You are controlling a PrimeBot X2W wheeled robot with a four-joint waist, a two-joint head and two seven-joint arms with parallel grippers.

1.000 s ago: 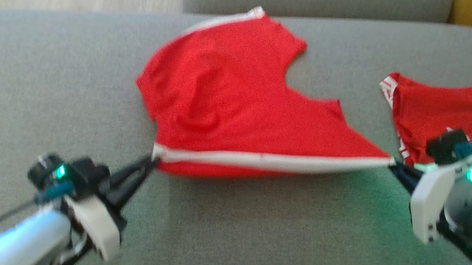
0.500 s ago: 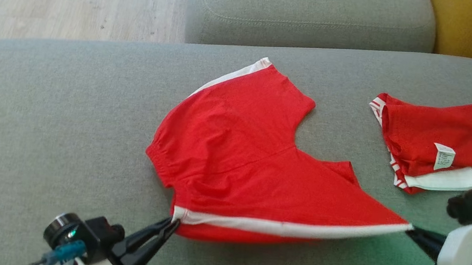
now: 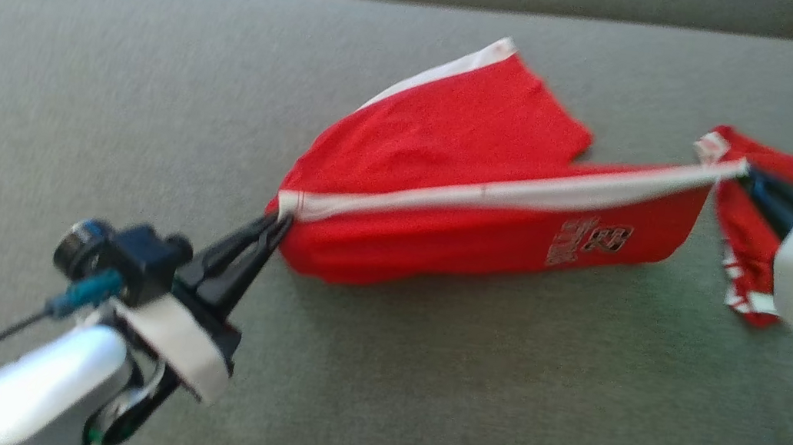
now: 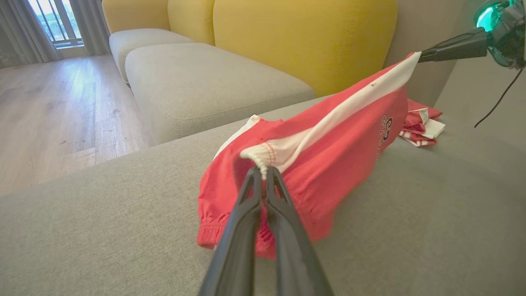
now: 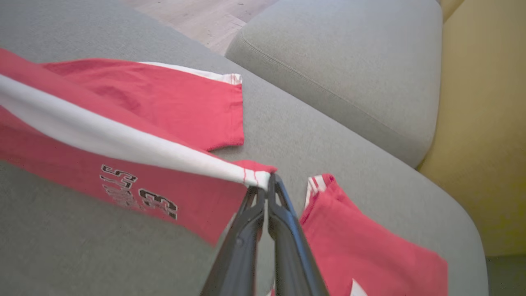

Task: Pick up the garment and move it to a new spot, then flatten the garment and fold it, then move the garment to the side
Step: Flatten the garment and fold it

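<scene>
The garment (image 3: 456, 130) is a pair of red shorts with white side stripes and a printed logo, partly lifted off the grey sofa seat (image 3: 421, 381). My left gripper (image 3: 279, 218) is shut on the waistband end of the white stripe (image 4: 263, 158). My right gripper (image 3: 746, 172) is shut on the hem end of the same stripe (image 5: 259, 179). The stripe hangs taut between them, and the front leg (image 4: 349, 152) droops below it. The far leg (image 5: 164, 98) still lies flat on the cushion.
A second red garment (image 3: 746, 217), folded, lies on the seat at the right, just behind my right gripper (image 5: 370, 246). A grey ottoman (image 4: 205, 82) stands beyond the seat, with yellow back cushions (image 4: 304, 37) and wooden floor (image 4: 49, 111) to the left.
Both grippers have risen with the striped edge, lifting the near leg off the cushion and swinging it toward the far leg; the logo side now shows. The head camera has also shifted.
</scene>
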